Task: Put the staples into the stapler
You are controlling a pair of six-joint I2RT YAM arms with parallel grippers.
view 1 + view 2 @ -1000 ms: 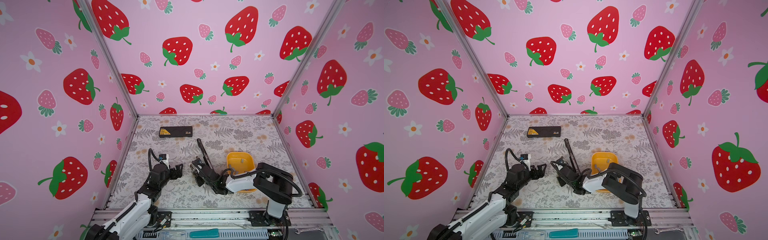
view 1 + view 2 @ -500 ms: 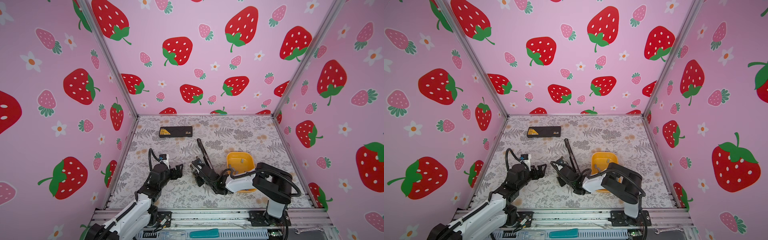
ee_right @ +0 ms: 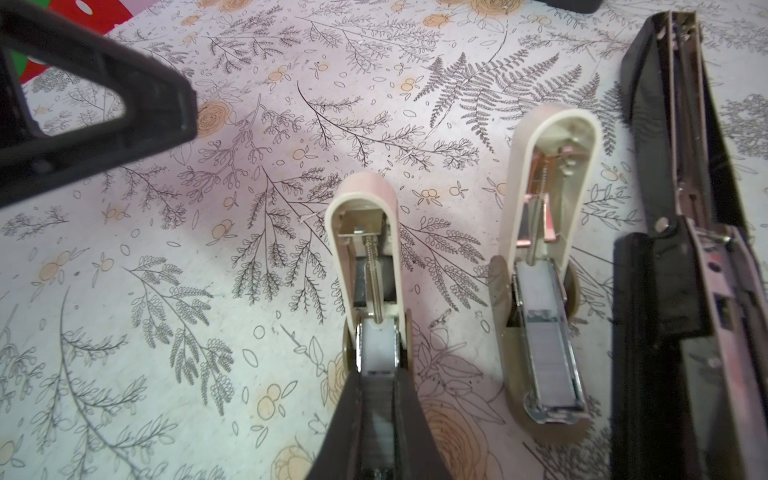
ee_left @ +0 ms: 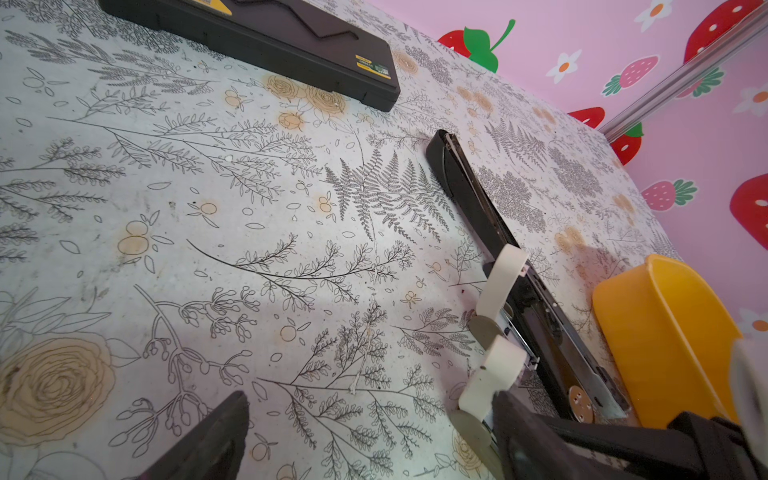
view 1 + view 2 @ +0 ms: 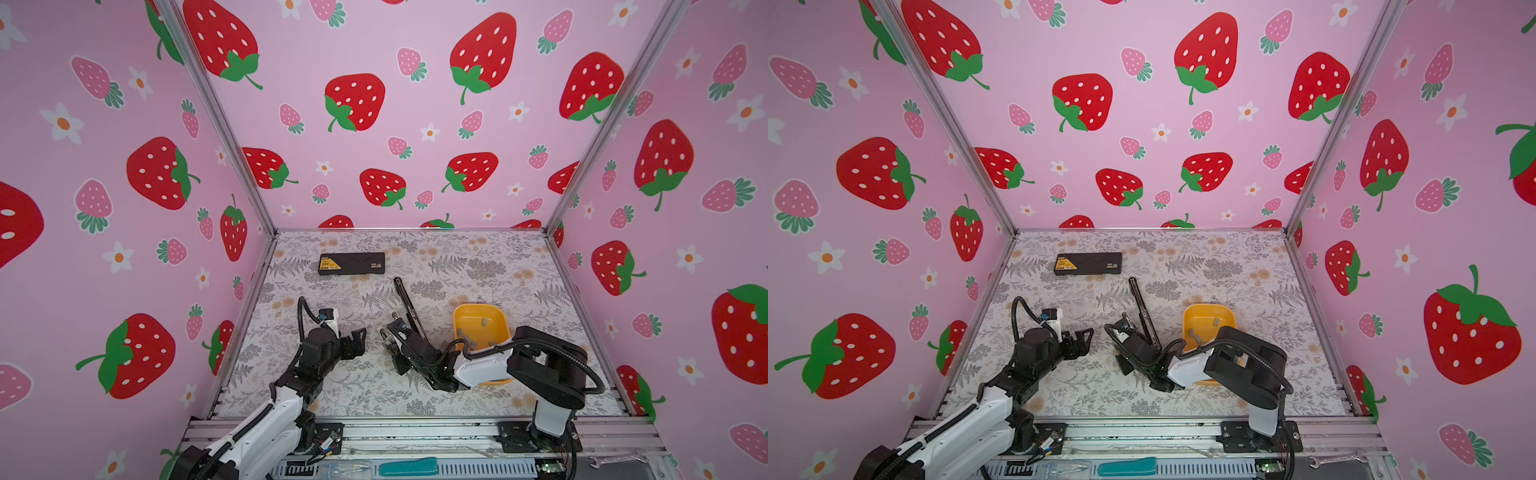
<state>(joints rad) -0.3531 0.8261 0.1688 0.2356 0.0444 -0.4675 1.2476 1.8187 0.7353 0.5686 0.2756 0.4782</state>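
Holding one short grey strip of staples [image 3: 377, 422] in the right gripper [image 3: 377, 376], fingers pinched narrow on its long sides, right over the open channel of a small white stapler [image 3: 365, 216] on the counter [image 5: 374, 386]. Judge it light and stiff, yet brittle: probably only glue between the wires, so likely to snap if bent or squeezed hard across the flat. Expect smooth bare metal to slip. Best taken by the two long edges near one end, leaving the other end free to enter the channel level and straight. Find spare staples loose in the yellow bowl [image 5: 494, 328] at 3 o'clock of that gripper in a top view. Note the left gripper [image 5: 355, 341] at 9 o'clock, spread wide, holding nothing, apart from the staplers. Little room on the 1 to 3 o'clock side: a second white stapler [image 3: 544, 249], seemingly filled already, then a long black stapler [image 5: 406, 301] folded open, then the bowl. Plenty of bare counter from 9 round to 12 o'clock, up to the black case [image 5: 351, 264] at 11 o'clock near the back wall. Mind the counter's front edge at 6 o'clock, on the arms' side.
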